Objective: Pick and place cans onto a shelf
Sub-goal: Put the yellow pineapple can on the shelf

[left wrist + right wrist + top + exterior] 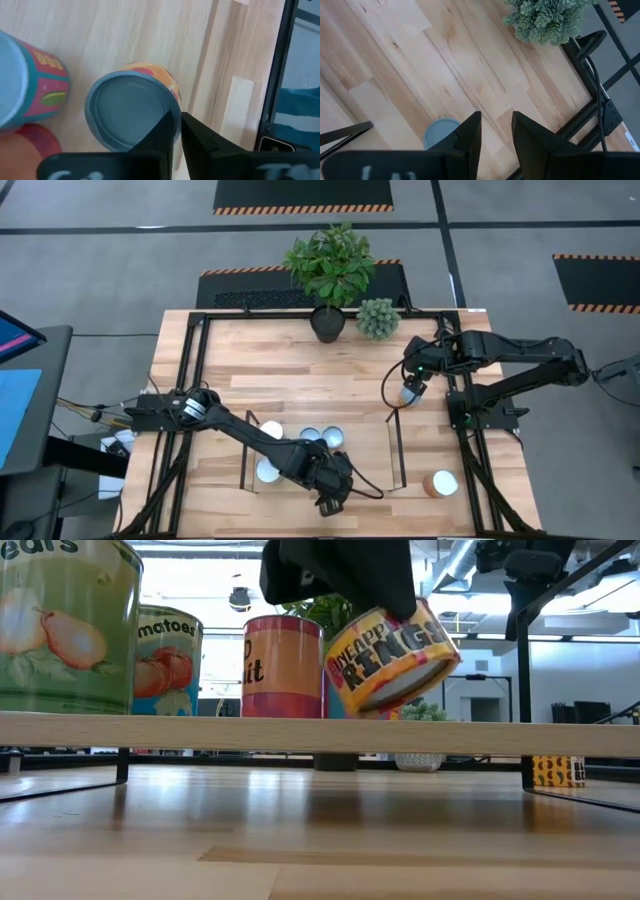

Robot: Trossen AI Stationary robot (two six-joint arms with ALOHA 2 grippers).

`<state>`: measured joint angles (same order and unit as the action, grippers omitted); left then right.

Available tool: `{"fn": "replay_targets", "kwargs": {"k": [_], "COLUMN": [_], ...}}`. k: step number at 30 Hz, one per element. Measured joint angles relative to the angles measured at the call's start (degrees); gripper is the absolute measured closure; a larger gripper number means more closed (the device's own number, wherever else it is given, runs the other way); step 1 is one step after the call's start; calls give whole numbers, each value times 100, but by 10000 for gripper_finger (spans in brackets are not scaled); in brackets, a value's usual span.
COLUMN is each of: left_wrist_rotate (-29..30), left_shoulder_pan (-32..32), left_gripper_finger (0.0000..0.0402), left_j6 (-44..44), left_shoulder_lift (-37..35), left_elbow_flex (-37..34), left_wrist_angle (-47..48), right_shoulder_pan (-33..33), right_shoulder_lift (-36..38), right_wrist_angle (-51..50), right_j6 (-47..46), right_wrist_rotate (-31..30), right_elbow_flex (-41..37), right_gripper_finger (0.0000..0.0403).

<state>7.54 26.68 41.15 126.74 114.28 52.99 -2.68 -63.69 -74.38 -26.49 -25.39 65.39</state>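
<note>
A: Tilting over the shelf right now — the yellow-orange pineapple-rings can (392, 658) w/ the pale-blue lid, leaning, lower edge just above or touching the light-wood shelf board (320, 733); can't tell which.

B: Left end effector (176, 131) got it?

A: Yes, one finger inside the rim, one outside, pinched on the can wall at the shelf's front-middle. Grip looks thin, so I'd level the can first, lower till the base sits flat, then part the fingers slowly and lift straight up.

B: Neighbours?

A: Pink-sided can (30, 82) just beside it, plus the tomatoes can (165, 660) and the green pears can (65, 625) along the row. Keep clear sideways; a nudge could topple one.

B: Right end effector (496, 131)?

A: Fingers apart, empty, hovering over the desk (300, 370) near the small grey-green plant (378, 318). One white-topped tan can (439, 483) waits outside the shelf's right wire frame.
</note>
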Motion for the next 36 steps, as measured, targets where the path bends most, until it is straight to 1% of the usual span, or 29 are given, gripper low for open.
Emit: {"fn": "replay_targets", "kwargs": {"k": [7, 12, 15, 17, 20, 23, 30, 33, 36], "left_wrist_rotate": [21, 20, -171, -403, -824, -1066, -985, -1049, -1256], "left_shoulder_pan": [-78, -151, -177, -155, -72, 30, 116, 109, 132], "left_gripper_finger": [337, 313, 309, 309, 314, 329, 394, 399, 401], "left_j6": [-247, -213, -92, 29, 295, 525, 522, 433, 322], "left_shoulder_lift": [0, -25, -139, -160, -136, -138, -103, -102, 20], "left_elbow_flex": [0, -3, -4, 6, -7, -4, -4, -4, -10], "left_wrist_angle": [-76, -99, -96, -43, 229, 289, 187, 153, 108], "right_shoulder_pan": [0, 0, 0, 0, 0, 0, 0, 0, 0], "right_shoulder_lift": [0, 0, 1, 0, 1, 1, 1, 0, 0], "right_wrist_angle": [-1, -21, -23, -27, -36, -38, -38, -36, -37], "right_j6": [1, 1, 1, 1, 11, 140, 175, 285, 302], "right_wrist_rotate": [1, 0, 2, 1, 1, 0, -4, -4, -4], "right_elbow_flex": [0, 0, 0, 0, 0, 0, 0, 0, 0], "right_gripper_finger": [272, 272, 272, 272, 272, 272, 272, 272, 272]}}
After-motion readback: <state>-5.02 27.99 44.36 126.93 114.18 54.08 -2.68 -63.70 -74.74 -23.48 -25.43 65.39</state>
